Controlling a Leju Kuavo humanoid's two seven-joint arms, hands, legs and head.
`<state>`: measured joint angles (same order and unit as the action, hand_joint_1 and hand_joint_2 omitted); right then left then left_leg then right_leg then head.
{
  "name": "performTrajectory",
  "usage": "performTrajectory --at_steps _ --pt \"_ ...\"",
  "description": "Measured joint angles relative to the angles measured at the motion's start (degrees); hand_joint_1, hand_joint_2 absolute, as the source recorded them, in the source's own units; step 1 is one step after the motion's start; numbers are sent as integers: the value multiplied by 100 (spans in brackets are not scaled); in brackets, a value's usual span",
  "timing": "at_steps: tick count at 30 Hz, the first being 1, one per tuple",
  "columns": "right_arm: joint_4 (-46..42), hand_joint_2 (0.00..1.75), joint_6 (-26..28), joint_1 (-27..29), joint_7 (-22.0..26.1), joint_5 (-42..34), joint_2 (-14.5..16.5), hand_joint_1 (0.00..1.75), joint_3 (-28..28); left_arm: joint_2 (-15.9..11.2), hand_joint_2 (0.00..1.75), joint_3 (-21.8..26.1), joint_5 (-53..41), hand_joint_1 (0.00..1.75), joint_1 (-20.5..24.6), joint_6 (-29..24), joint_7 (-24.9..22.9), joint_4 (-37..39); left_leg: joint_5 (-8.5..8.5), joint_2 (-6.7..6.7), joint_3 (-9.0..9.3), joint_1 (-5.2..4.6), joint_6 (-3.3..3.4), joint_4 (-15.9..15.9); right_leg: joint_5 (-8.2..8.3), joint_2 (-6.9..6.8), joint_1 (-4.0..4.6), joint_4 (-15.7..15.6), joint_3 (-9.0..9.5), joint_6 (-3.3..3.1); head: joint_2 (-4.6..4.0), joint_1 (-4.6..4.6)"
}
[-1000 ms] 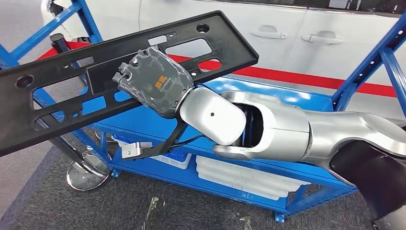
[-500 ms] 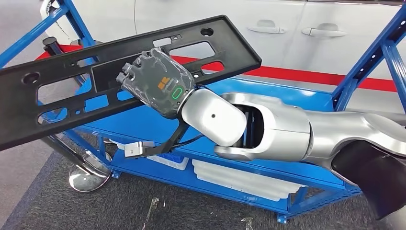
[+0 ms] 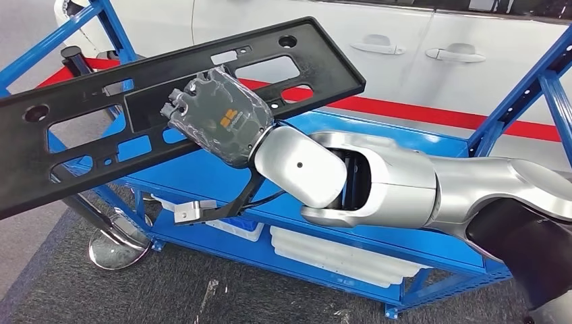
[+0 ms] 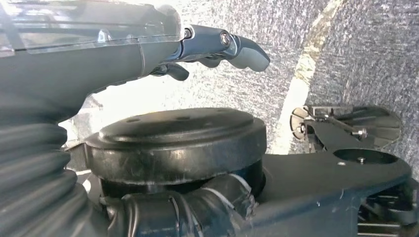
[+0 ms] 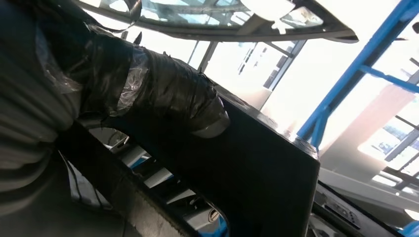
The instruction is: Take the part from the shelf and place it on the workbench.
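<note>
The part is a long black plastic panel (image 3: 81, 135) with several cut-outs, tilted and raised above the blue shelf (image 3: 411, 138). My right hand (image 3: 219, 116) grips it near its middle from the near side, the silver arm reaching in from the right. In the right wrist view a tape-wrapped thumb (image 5: 170, 101) presses on the panel's dark face (image 5: 269, 173). My left hand (image 4: 148, 44) hangs over the dark floor, fingers (image 4: 232, 47) stretched out and holding nothing.
The blue shelf rack has slanted uprights at left (image 3: 111, 27) and right (image 3: 533, 88), and white trays (image 3: 337, 250) on its lower level. A white car (image 3: 405, 40) stands behind it. A chrome stand base (image 3: 111, 246) sits on the dark carpet at left.
The whole picture drifts slightly, so the camera has moved. My right hand keeps its grip on the panel, which stays at nearly the same tilt and height.
</note>
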<state>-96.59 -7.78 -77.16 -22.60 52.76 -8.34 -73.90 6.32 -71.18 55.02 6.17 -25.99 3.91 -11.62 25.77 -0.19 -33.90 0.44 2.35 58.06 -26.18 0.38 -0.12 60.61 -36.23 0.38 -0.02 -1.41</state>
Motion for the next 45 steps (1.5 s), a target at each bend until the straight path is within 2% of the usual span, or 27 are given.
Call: performTrajectory --at_steps 3,4,5,6,9,11,14,16,18,20,21,22,24,25,26,29,30,31,34,35,36,37,39,41,42,44,45 --pt "1 175 -7 -22 -1 12 -1 175 -2 9 175 -10 -3 0 5 35 -5 1 -34 11 24 12 35 -52 -446 -8 -14 907 -423 55 0 -16" --pt "1 175 -9 -16 -1 15 -1 175 -4 12 175 -18 -9 0 3 48 -7 1 -32 12 23 12 35 -48 -536 -9 -25 1208 -575 71 0 -16" --pt "1 175 -11 -9 0 15 -1 175 -7 13 175 -28 -17 0 2 59 -9 2 -28 11 24 14 33 -41 -526 -11 -40 1340 -650 87 0 -14" --pt "1 175 -12 -6 0 15 -1 175 -8 14 175 -38 -25 0 2 68 -11 1 -19 6 24 19 25 -29 -407 -14 -61 1249 -618 102 0 -15" --pt "1 175 -27 -26 -1 15 0 175 -7 17 175 -56 -34 0 3 84 -13 1 38 -18 1 33 -43 76 82 -18 -101 238 -142 113 0 -21" --pt "-1 175 -46 -42 1 14 7 175 -6 18 175 -63 -34 0 3 83 -13 2 44 -25 -50 21 -107 137 139 -2 -82 -50 -16 69 1 -20" --pt "5 175 -76 -52 -5 6 10 175 -6 19 175 -72 -34 0 1 67 -18 2 50 -24 -93 27 -194 159 189 7 -72 -72 -46 -45 1 -16" --pt "13 175 -85 -66 -11 1 14 175 -6 19 175 -76 -38 0 3 57 -34 2 292 -17 -193 38 -244 423 239 -4 -97 -115 -59 -127 0 -4" --pt "14 175 -87 -77 -7 -2 23 175 -7 19 175 -82 -46 0 12 54 -51 2 707 -10 -424 46 -287 1075 282 -14 -90 -121 -98 -174 0 6" --pt "15 175 -91 -75 -2 -10 25 175 -8 18 175 -86 -52 0 25 49 -58 2 931 -10 -572 49 -302 1585 330 -25 -71 -118 -159 -189 0 5" --pt "16 175 -94 -73 -1 -18 25 175 -8 18 175 -87 -54 0 29 46 -58 2 894 -10 -507 48 -292 1555 360 -27 -61 -117 -192 -188 0 6" --pt "17 175 -97 -74 -1 -27 25 175 -8 18 175 -89 -55 0 32 44 -58 2 776 -10 -334 45 -271 1318 393 -25 -54 -116 -224 -183 0 5" --pt "18 175 -103 -76 -2 -56 25 175 -7 18 175 -90 -54 0 32 44 -61 2 527 -10 148 23 -208 543 460 -16 -41 -117 -273 -154 0 3" --pt "19 175 -105 -78 -3 -69 24 175 -7 18 175 -91 -55 0 30 44 -62 2 452 -12 304 2 -182 254 494 -14 -39 -122 -288 -125 0 1" --pt "19 175 -107 -78 -4 -79 23 175 -6 19 175 -91 -56 0 29 44 -65 2 418 -14 372 -20 -160 92 529 -17 -40 -131 -298 -90 0 -2" --pt "22 175 -117 -76 -9 -101 17 175 -6 22 175 -92 -60 0 17 44 -80 2 275 -13 315 -37 -79 9 620 -30 -51 -196 -316 25 0 -7" --pt "24 175 -122 -77 -12 -108 12 175 -6 23 175 -92 -60 0 15 45 -86 2 200 -4 290 -25 -39 -26 542 -29 -55 -159 -349 53 0 -9" --pt "25 175 -128 -79 -15 -111 6 175 -6 24 175 -93 -60 0 14 48 -91 2 117 10 251 -8 1 -61 357 -27 -55 -16 -414 73 1 -15" --pt "27 175 -143 -67 -17 -117 -7 175 -6 28 175 -95 -59 0 22 66 -97 2 -72 39 37 -3 60 -74 -451 -25 -62 1001 -700 117 1 -35" --pt "27 175 -148 -58 -17 -119 -9 175 -6 30 175 -95 -59 0 22 70 -98 2 -126 43 -47 -2 57 -66 -570 -26 -65 1286 -727 133 1 -39" --pt "27 175 -154 -49 -16 -123 -10 175 -6 30 175 -95 -58 0 23 72 -98 2 -177 47 -129 -1 49 -53 -572 -27 -71 1401 -667 146 1 -39" --pt "27 175 -158 -43 -16 -127 -10 175 -6 31 175 -95 -57 0 25 72 -98 2 -221 48 -205 2 37 -34 -475 -28 -80 1291 -496 154 1 -40" --pt "27 175 -162 -39 -17 -133 -10 175 -6 31 175 -95 -57 0 32 72 -99 2 -288 43 -344 4 -7 31 -285 -34 -95 572 84 149 0 -41" --pt "27 175 -165 -31 -18 -141 -9 175 -6 32 175 -95 -57 0 43 72 -104 2 -345 37 -424 -4 -71 91 -247 -27 -73 -16 485 100 1 -44" --pt "29 175 -168 -28 -20 -147 -11 175 -6 33 175 -95 -57 0 46 72 -108 2 -376 35 -442 -10 -107 102 -268 -20 -57 -121 534 67 1 -51" --pt "32 175 -174 -26 -25 -162 -16 175 -6 32 175 -96 -57 0 43 64 -119 2 -439 32 -452 -5 -181 91 -199 -15 -55 -140 486 -14 1 -72" --pt "33 175 -177 -25 -26 -168 -18 175 -6 31 175 -96 -57 0 42 54 -123 2 -399 29 -488 4 -216 121 -156 -21 -66 -156 453 -58 1 -70"
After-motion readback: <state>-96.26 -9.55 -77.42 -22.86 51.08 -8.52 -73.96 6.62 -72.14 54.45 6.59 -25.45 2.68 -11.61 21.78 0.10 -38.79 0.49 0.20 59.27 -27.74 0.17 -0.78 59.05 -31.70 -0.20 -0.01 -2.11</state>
